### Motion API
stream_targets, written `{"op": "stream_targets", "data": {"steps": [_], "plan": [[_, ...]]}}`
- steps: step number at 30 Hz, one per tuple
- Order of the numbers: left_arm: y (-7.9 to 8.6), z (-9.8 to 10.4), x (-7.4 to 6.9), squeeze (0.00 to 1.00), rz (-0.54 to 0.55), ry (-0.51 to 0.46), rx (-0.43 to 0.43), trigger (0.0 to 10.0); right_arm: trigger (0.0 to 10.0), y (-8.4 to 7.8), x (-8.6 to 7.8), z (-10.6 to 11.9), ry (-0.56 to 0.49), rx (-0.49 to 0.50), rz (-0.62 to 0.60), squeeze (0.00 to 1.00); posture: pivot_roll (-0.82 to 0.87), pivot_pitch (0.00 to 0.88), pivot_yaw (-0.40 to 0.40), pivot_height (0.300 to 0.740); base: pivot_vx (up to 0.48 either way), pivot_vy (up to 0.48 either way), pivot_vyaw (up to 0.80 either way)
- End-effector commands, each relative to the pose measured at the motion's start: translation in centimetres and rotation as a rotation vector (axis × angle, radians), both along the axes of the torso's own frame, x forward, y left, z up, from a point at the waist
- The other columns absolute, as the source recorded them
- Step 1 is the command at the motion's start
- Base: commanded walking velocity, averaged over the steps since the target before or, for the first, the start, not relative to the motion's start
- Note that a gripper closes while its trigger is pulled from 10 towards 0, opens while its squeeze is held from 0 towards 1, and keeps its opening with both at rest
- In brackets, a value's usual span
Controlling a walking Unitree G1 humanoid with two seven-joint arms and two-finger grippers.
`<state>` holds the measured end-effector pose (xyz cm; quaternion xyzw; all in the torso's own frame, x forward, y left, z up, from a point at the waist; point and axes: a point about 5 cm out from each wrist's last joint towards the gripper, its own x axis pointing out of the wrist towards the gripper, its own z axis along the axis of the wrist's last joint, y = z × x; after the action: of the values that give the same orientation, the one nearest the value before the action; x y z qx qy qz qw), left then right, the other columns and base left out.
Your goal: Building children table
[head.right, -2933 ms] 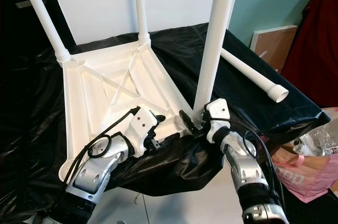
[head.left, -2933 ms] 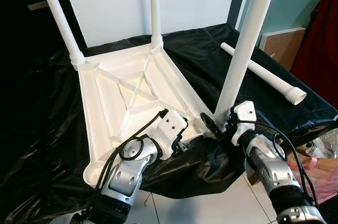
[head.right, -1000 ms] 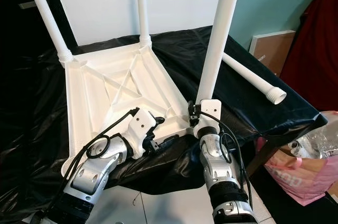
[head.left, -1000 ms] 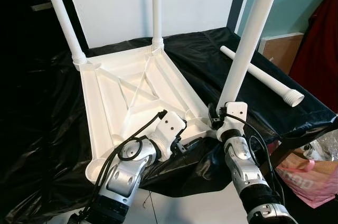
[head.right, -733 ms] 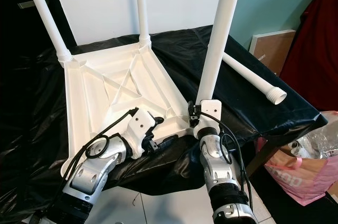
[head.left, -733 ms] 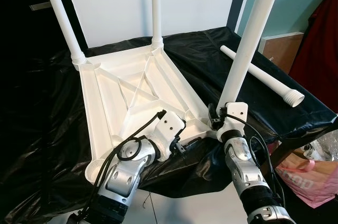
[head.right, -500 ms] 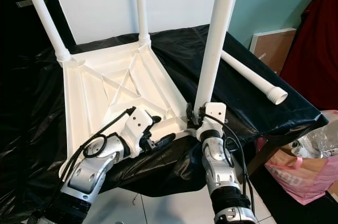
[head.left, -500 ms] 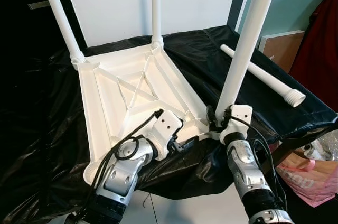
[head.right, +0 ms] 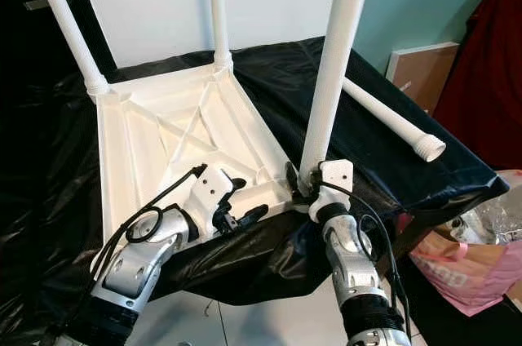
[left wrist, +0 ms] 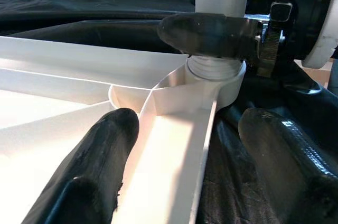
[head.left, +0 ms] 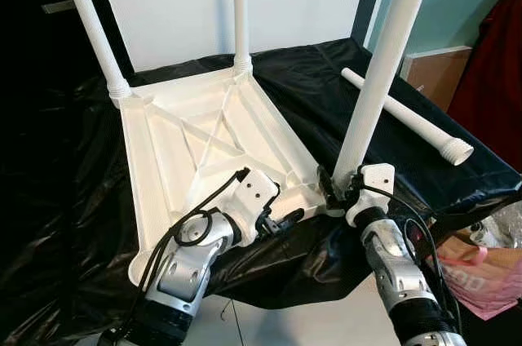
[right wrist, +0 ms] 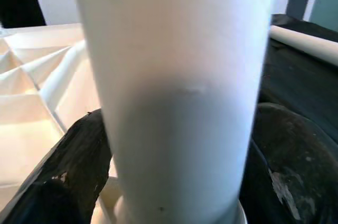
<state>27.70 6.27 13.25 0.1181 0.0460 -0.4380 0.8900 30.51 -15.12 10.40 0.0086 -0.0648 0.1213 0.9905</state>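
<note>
Upturned white children's table top [head.left: 188,150] on black plastic sheet [head.left: 57,199], three legs upright, right gripper [head.left: 333,187] clamped round near-corner leg [head.left: 379,77] at its base, left gripper [head.left: 285,219] parted astride the near edge rib, spare leg [head.left: 408,117] lying beyond.

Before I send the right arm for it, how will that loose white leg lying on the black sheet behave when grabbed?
The loose leg is a smooth round tube, so it will probably roll if nudged sideways. It looks like rigid, hollow plastic: likely stiff and light. The glossy black sheet under it is wrinkled and may slide along.
</note>
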Motion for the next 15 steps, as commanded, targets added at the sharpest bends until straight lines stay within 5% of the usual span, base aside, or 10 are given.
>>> {"op": "stream_targets", "data": {"steps": [1, 5, 14, 15], "plan": [[-0.2, 0.1, 0.2, 0.0, 0.023, -0.011, -0.001, 10.0, 10.0, -0.1, -0.1, 0.1, -0.011, -0.028, 0.073, 0.0, -0.07, 0.0, -0.003, 0.74, 0.0, 0.0, 0.0], [-0.2, 0.3, 0.3, 0.0, 0.014, -0.018, 0.0, 10.0, 10.0, -0.1, 0.1, 0.6, -0.012, -0.085, 0.224, 0.0, -0.08, 0.0, 0.003, 0.74, 0.0, 0.0, 0.0], [-0.5, 0.5, 0.7, 0.0, 0.014, -0.021, -0.005, 10.0, 10.0, -1.5, 1.4, 0.8, 0.014, -0.176, 0.299, 0.0, -0.08, 0.0, 0.001, 0.74, 0.0, 0.0, 0.0], [-0.6, 0.6, 0.7, 0.0, 0.016, -0.021, -0.008, 10.0, 8.5, -1.5, 1.5, 0.8, 0.017, -0.188, 0.309, 0.0, -0.08, 0.0, 0.0, 0.74, 0.0, 0.0, 0.0]]}}
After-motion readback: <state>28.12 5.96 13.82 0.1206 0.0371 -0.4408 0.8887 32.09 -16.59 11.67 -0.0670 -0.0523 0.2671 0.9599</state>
